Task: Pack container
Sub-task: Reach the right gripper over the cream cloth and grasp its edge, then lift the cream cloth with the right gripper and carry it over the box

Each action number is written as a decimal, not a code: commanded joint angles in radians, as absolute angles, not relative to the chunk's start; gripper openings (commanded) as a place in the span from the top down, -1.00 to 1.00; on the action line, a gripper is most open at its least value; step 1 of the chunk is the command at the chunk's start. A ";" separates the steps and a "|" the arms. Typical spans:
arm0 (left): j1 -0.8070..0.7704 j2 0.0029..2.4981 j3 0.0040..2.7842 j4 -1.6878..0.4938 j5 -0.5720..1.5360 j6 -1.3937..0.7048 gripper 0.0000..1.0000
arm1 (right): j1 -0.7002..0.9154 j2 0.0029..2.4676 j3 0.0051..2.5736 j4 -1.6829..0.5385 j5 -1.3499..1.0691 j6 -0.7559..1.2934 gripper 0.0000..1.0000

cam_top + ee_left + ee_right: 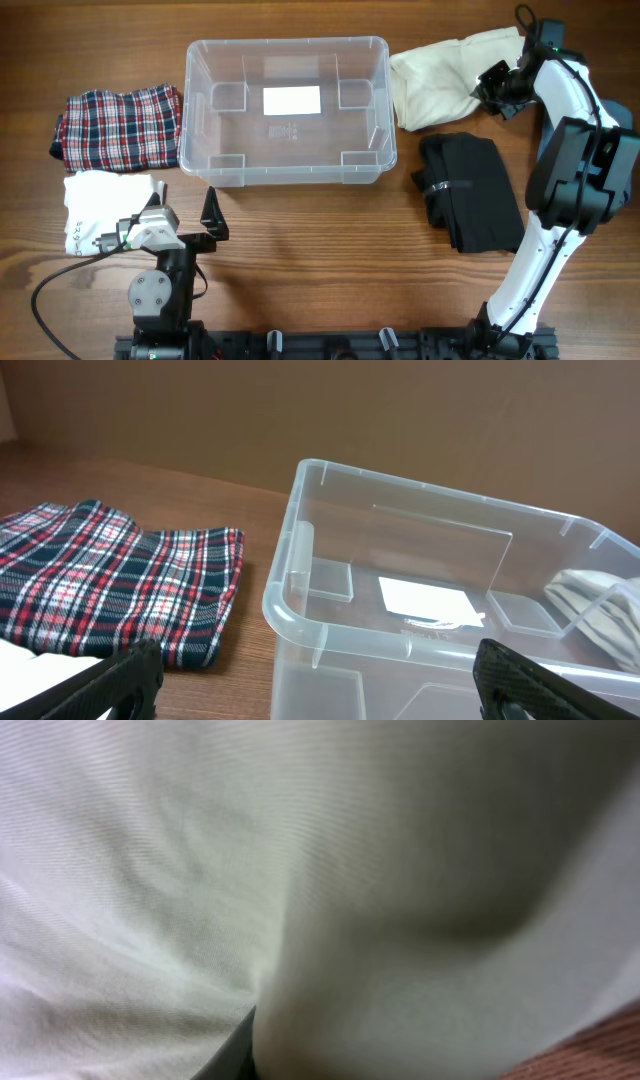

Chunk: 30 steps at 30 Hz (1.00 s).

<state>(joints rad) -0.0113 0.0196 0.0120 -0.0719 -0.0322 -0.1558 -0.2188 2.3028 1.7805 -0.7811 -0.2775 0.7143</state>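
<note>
The container (290, 172) stands at the centre of the table. To its far right, the right gripper (492, 88) presses into a cream cloth (435, 75); it is nearly closed. Near left, the left gripper (213, 216) is spread wide and grips nothing.

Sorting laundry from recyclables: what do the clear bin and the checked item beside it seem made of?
The container: clear, glossy rigid plastic, seemingly; the table shows through its walls. The plaid cloth: matte woven fabric, perhaps cotton flannel; it lies folded, with soft creases.
</note>
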 commanded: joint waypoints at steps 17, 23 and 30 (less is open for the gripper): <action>-0.015 0.014 0.006 -0.068 -0.043 -0.162 -1.00 | -0.216 2.015 1.784 -0.669 -0.237 0.516 0.92; -0.015 0.013 0.006 -0.069 -0.043 -0.162 -1.00 | -0.216 1.871 1.784 -0.646 -0.238 0.432 0.91; -0.015 0.014 0.006 -0.069 -0.043 -0.162 -1.00 | -0.208 1.681 1.784 -0.646 -0.282 0.395 0.92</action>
